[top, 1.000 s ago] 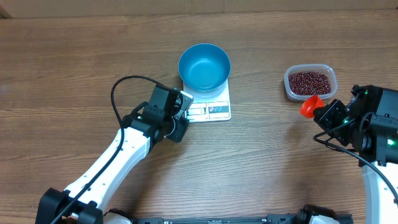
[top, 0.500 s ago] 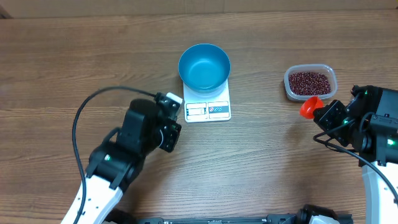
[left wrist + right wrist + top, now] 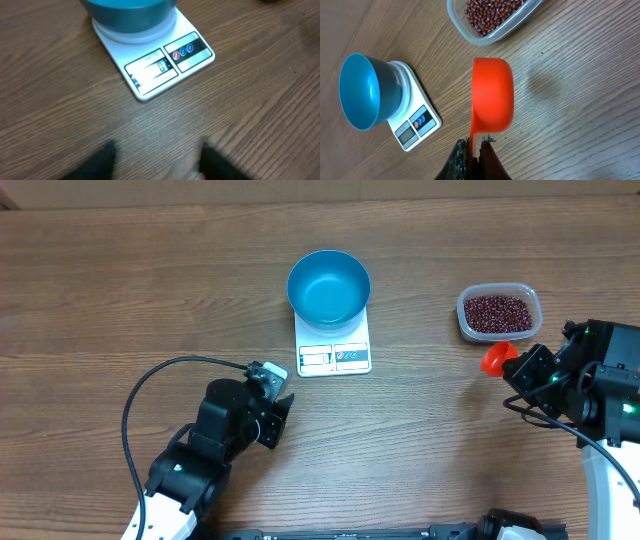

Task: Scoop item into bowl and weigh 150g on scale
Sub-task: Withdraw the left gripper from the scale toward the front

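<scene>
- Right claw (image 3: 473,154) clamps the orange scoop (image 3: 492,95) by its handle; left claw (image 3: 155,157) gapes empty (fingers blurred).
- Blue bowl (image 3: 329,287) sits on the scale (image 3: 334,352), toward the far edge of the wood-grain worktop (image 3: 100,290).
- Beans (image 3: 497,312) lie in a clear container (image 3: 461,318) near the right edge.

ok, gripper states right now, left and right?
Left gripper: open, holding nothing.
Right gripper: closed on the handle of the orange scoop.
</scene>
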Motion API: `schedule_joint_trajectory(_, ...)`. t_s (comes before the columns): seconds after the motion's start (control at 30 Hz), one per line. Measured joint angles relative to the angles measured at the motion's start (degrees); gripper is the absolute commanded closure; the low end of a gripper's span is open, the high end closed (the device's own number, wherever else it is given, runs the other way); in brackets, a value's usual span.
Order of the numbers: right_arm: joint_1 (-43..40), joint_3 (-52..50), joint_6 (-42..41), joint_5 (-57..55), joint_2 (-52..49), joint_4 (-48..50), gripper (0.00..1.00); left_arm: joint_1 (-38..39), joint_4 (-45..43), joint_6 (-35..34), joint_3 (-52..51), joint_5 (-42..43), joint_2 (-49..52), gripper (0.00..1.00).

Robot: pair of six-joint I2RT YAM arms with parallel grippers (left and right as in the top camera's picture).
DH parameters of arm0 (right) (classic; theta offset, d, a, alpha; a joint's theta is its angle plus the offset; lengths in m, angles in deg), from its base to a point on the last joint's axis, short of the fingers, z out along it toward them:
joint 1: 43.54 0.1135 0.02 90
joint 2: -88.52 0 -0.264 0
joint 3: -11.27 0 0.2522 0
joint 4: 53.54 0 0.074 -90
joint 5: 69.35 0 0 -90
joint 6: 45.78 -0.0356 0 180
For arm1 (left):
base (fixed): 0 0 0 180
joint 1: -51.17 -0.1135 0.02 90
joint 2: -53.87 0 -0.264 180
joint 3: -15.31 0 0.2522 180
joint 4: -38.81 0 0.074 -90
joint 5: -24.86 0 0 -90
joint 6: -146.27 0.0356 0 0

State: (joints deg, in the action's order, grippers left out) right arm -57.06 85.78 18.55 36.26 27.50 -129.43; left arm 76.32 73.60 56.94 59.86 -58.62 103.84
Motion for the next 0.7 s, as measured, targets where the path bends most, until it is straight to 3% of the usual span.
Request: schedule_joint_trajectory(0.7, 0.00, 0.00, 0.00, 0.00, 0.00, 0.59, 0.96, 0.00, 0.17, -0.07, -0.13, 0.15, 6.62, 0.00)
